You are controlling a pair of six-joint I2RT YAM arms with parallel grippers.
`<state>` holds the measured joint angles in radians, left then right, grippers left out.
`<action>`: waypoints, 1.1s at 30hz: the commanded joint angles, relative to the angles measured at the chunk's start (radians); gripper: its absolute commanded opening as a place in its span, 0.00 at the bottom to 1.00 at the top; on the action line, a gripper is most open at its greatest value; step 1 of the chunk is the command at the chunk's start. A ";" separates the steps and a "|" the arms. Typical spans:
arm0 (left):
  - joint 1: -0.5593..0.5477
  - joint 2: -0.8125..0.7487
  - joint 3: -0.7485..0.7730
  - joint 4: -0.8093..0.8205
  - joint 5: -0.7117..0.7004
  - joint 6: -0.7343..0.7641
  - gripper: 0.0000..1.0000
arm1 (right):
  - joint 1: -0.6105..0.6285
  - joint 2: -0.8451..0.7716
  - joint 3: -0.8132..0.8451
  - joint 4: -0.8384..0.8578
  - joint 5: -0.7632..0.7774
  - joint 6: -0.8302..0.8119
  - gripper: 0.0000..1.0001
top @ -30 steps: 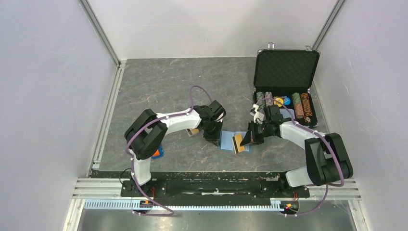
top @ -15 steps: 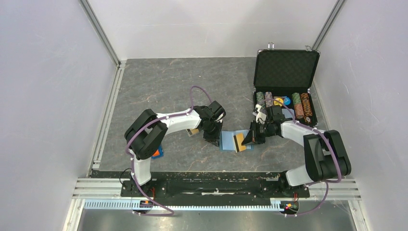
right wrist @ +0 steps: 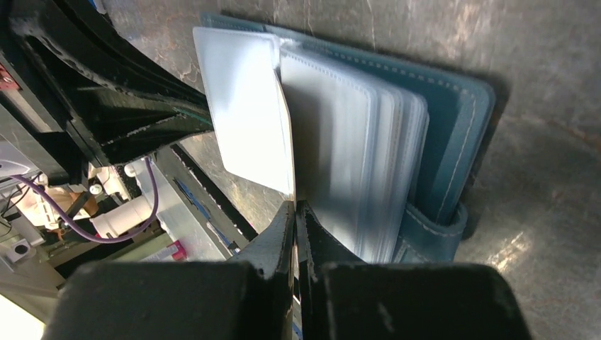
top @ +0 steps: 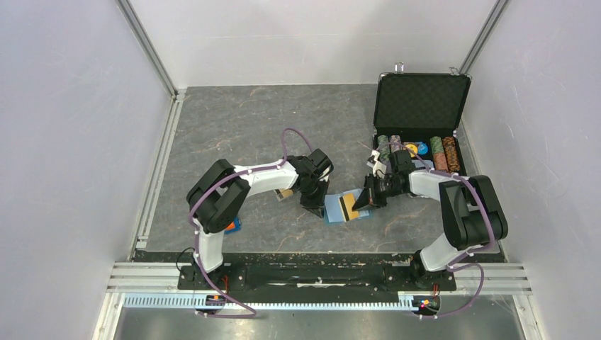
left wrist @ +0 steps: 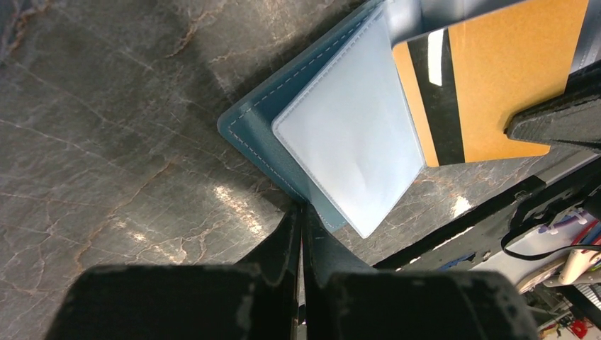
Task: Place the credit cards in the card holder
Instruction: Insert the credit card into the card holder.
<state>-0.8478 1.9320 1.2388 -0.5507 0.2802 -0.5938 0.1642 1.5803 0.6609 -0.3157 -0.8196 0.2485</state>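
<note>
Two pincers, both clamped: right pincer (right wrist: 295, 205) grips the orange credit card (left wrist: 496, 78) edge-on, aimed left into the card holder (left wrist: 248, 124) lying open on the table (top: 248, 127); left pincer (left wrist: 301, 209) pinches the holder's opposite flap.

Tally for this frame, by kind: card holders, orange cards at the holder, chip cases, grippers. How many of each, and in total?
card holder: 1
orange card at the holder: 1
black chip case: 1
grippers: 2 (left gripper, right gripper)
total: 5
</note>
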 commanded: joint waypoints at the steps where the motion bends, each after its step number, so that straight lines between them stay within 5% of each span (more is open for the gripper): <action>1: -0.004 0.034 0.040 -0.006 0.003 0.002 0.06 | -0.002 0.048 0.069 -0.026 -0.005 -0.059 0.00; 15: -0.004 0.070 0.078 -0.042 -0.004 0.027 0.04 | -0.001 0.092 0.096 -0.062 0.048 -0.104 0.00; 24: -0.004 0.087 0.093 -0.046 0.010 0.033 0.03 | 0.000 0.005 -0.096 0.178 -0.018 0.092 0.00; 33: -0.004 0.096 0.098 -0.046 0.017 0.035 0.03 | 0.000 0.019 -0.105 0.230 -0.076 0.124 0.00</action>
<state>-0.8455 1.9854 1.3159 -0.6346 0.2974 -0.5915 0.1493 1.5780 0.5636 -0.1295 -0.8764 0.3565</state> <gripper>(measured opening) 0.040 0.006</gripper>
